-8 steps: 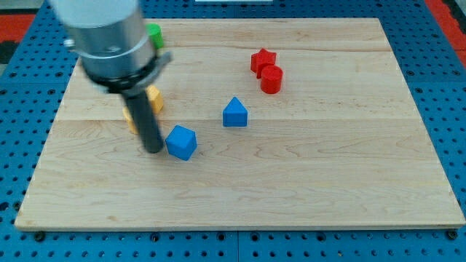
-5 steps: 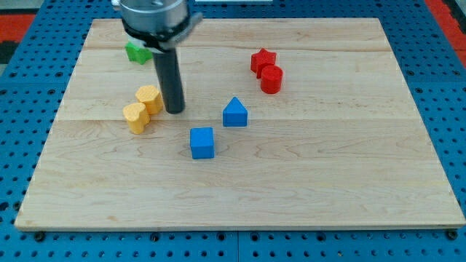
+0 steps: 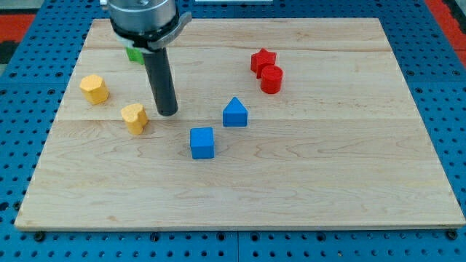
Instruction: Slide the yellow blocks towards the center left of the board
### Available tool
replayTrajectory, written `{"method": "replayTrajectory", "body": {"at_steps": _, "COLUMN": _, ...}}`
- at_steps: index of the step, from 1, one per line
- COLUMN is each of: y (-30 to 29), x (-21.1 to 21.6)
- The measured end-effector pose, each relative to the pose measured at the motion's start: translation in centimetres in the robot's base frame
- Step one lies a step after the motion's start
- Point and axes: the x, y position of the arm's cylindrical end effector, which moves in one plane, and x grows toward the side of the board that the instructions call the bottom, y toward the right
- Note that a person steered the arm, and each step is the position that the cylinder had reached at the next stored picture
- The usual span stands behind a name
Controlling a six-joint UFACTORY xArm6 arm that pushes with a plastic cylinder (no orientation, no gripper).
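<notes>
Two yellow blocks lie on the left part of the wooden board [image 3: 328, 182]. A yellow hexagonal block [image 3: 94, 88] sits near the left edge. A yellow heart-like block [image 3: 135, 118] lies lower and to its right. My tip [image 3: 168, 113] rests on the board just right of the heart-like block, with a small gap between them. The rod rises from the tip toward the view's top left.
A green block [image 3: 135, 53] is partly hidden behind the rod at the top left. A blue cube [image 3: 202, 142] and a blue triangular block [image 3: 234, 112] lie near the middle. A red star [image 3: 263, 60] and a red cylinder [image 3: 271, 79] touch at upper right.
The yellow hexagonal block has slid left and up, away from the other yellow block. The blue cube had earlier moved right. My tip shifted slightly left.
</notes>
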Motion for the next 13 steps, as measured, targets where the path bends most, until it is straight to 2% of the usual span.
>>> {"method": "replayTrajectory", "body": {"at_steps": 1, "y": -5.4, "x": 0.7}}
{"method": "replayTrajectory", "body": {"at_steps": 2, "y": -7.1, "x": 1.1}}
{"method": "replayTrajectory", "body": {"at_steps": 3, "y": -1.6, "x": 0.4}}
{"method": "replayTrajectory", "body": {"at_steps": 4, "y": 6.7, "x": -0.7}}
{"method": "replayTrajectory", "body": {"at_steps": 5, "y": 13.2, "x": 0.3}}
{"method": "replayTrajectory", "body": {"at_steps": 6, "y": 18.7, "x": 0.4}}
{"method": "replayTrajectory", "body": {"at_steps": 8, "y": 26.7, "x": -3.0}}
{"method": "replayTrajectory", "body": {"at_steps": 9, "y": 23.3, "x": -4.2}}
{"method": "replayTrajectory", "body": {"at_steps": 10, "y": 17.0, "x": -4.9}}
{"method": "replayTrajectory", "body": {"at_steps": 11, "y": 15.5, "x": -6.6}}
{"method": "replayTrajectory", "body": {"at_steps": 12, "y": 21.1, "x": -5.7}}
{"method": "replayTrajectory", "body": {"at_steps": 13, "y": 21.6, "x": -9.8}}
